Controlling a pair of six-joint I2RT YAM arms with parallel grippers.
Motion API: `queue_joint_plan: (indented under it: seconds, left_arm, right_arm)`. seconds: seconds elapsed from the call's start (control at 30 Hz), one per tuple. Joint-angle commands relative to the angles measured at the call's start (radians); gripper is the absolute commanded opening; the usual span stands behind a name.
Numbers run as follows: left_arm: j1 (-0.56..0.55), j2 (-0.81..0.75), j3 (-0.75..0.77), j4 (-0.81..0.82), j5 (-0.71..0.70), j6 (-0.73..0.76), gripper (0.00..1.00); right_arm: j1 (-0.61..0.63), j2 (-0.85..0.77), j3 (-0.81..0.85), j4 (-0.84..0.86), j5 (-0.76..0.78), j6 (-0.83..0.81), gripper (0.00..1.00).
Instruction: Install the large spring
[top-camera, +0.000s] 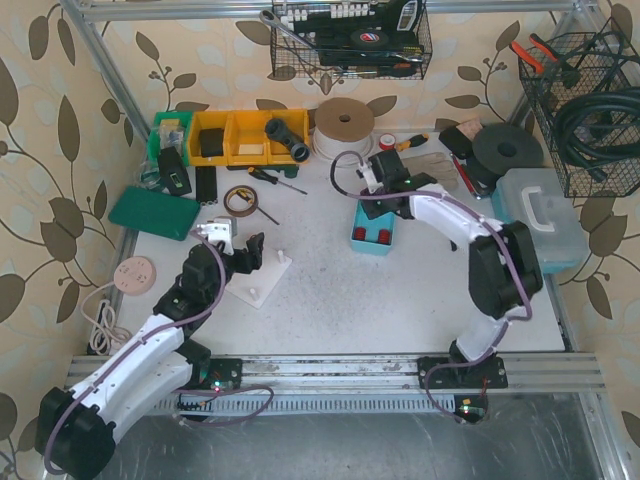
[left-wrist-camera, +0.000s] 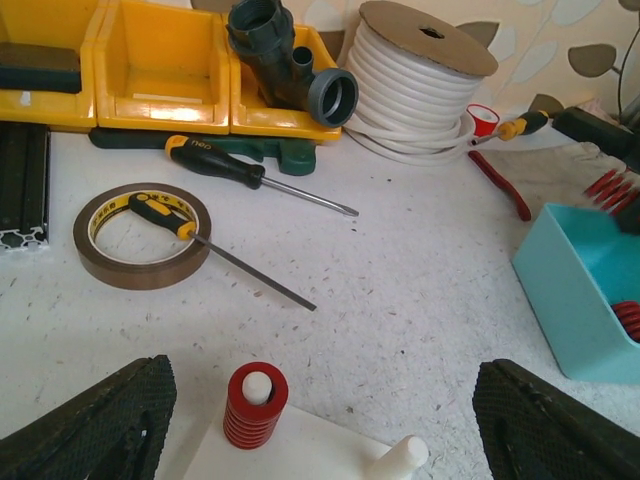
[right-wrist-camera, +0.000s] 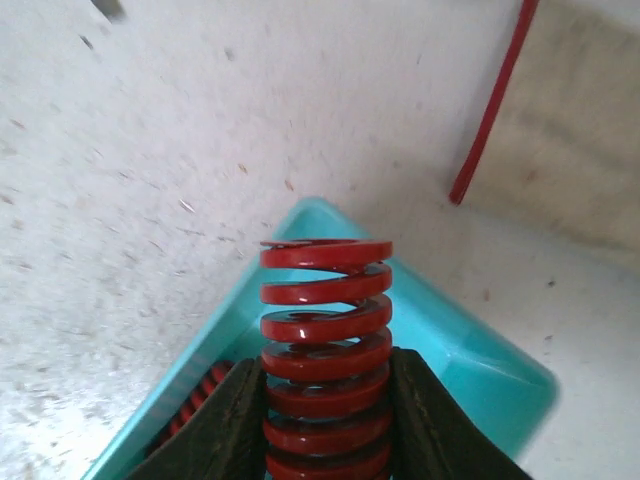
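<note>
A speckled white table (top-camera: 400, 290) sits between walls of leaf-patterned wallpaper (top-camera: 50, 180)

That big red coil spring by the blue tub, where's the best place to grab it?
Probably across its round sides near one end, coming from above, as the right claw grips the red coil spring now. The teal plastic tub opens only upward, and the free hollow end can slip over a white peg.

Bright, even overhead light; soft, short shadows on the speckled white surface (top-camera: 400, 290). Right wrist view: red coiled metal spring (right-wrist-camera: 325, 340) sharp, background slightly blurred.
</note>
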Motion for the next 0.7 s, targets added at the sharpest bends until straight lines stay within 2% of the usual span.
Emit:
queue_joint_plan:
  seconds: [0.0, 0.17, 0.33, 0.57, 0.67]
  left_arm:
    - [0.002, 0.013, 0.024, 0.04, 0.028, -0.016, 0.83]
    - [0.002, 0.079, 0.097, -0.027, 0.035, -0.107, 0.8]
    - [0.004, 0.134, 0.218, -0.146, 0.195, -0.187, 0.76]
    - [0.003, 0.166, 0.344, -0.233, 0.424, -0.228, 0.68]
    - [0.001, 0.187, 0.38, -0.236, 0.539, -0.252, 0.59]
  right_arm:
    - [0.025, -0.166, -0.043, 0.023, -0.025, -0.027, 0.0]
    - [0.112, -0.419, -0.218, 0.198, 0.004, -0.087, 0.0]
    - [0.191, -0.606, -0.403, 0.378, -0.018, -0.129, 0.0]
    - [0.372, -0.734, -0.647, 0.683, 0.001, -0.266, 0.0]
    - [0.453, -0.727, -0.687, 0.764, 0.036, -0.298, 0.0]
